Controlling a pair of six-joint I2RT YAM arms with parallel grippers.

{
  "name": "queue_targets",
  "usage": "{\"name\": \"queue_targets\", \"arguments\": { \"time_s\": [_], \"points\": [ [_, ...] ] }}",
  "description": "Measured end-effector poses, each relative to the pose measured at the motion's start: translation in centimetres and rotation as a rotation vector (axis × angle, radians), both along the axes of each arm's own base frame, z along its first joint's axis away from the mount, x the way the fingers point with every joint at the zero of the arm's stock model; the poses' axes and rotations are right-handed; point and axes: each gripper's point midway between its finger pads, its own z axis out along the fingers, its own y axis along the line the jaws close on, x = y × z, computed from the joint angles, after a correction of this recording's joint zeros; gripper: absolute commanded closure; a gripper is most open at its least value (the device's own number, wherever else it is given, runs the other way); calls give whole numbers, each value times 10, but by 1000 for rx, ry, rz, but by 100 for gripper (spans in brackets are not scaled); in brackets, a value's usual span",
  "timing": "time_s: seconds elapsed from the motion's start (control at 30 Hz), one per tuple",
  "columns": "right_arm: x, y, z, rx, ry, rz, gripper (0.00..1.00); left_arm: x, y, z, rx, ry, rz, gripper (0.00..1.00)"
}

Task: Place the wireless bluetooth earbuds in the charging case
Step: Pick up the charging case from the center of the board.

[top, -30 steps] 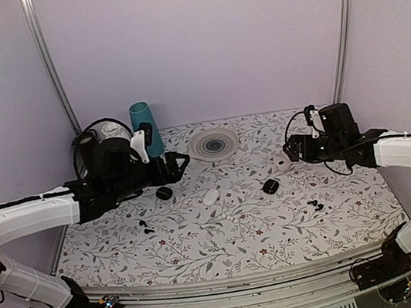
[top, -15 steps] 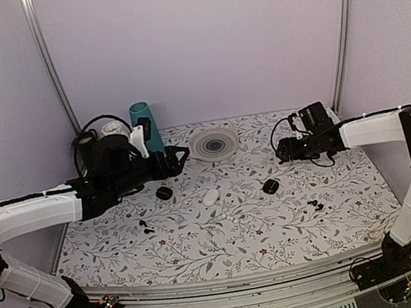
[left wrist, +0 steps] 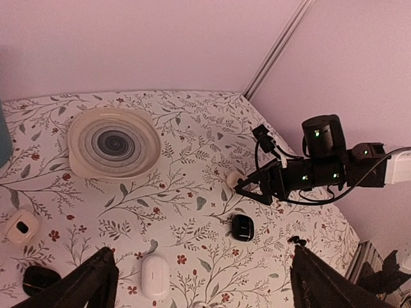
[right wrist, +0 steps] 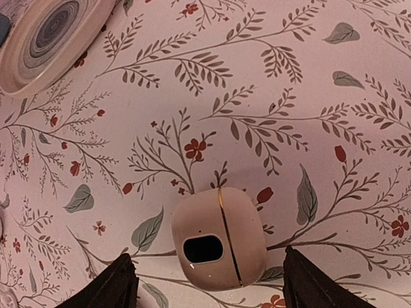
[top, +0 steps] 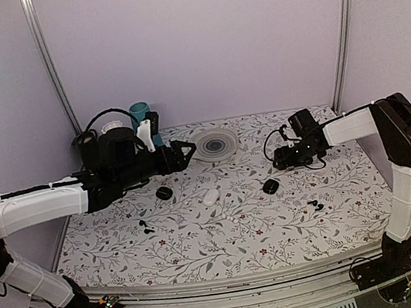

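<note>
everything here sits around the round ribbed plate (top: pixel 214 144) at the back of the flowered worktop (top: pixel 206 255). to the plate's right and a little nearer the arm bases lies the charging case (right wrist: pixel 218 237), shut, flat on the worktop, with a dark oval on the face turned to the wrist camera. the right tool (right wrist: pixel 207 256) is down low at it, its two fingers (right wrist: pixel 122 285) apart. one finger stands on each side of the case with a sliver of worktop showing between finger and case, so nothing is gripped. the wireless bluetooth earbuds (top: pixel 235 216) are two tiny white specks well in front of the plate, toward the near edge, well apart from the case. the left tool (top: pixel 186 154) hovers just left of the plate, spread wide with nothing in it. in front of the plate sits a white oval pebble (top: pixel 211 196), with a round black case (top: pixel 164 193) to the plate's front-left and a second black case (top: pixel 271 186) to its front-right.
</note>
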Motion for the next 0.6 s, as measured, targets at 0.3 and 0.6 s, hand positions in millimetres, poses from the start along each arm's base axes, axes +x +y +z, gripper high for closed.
{"name": "queue_targets", "arguments": {
  "time_s": [0.3, 0.6],
  "points": [
    [2, 1, -18, -39, 29, 22, 37, -1, 0, 1, -9, 7, -1, 6],
    [4, 8, -21, -130, 6, 34, 39, -5, 12, -10, -5, 31, 37, 6]
  ]
}}
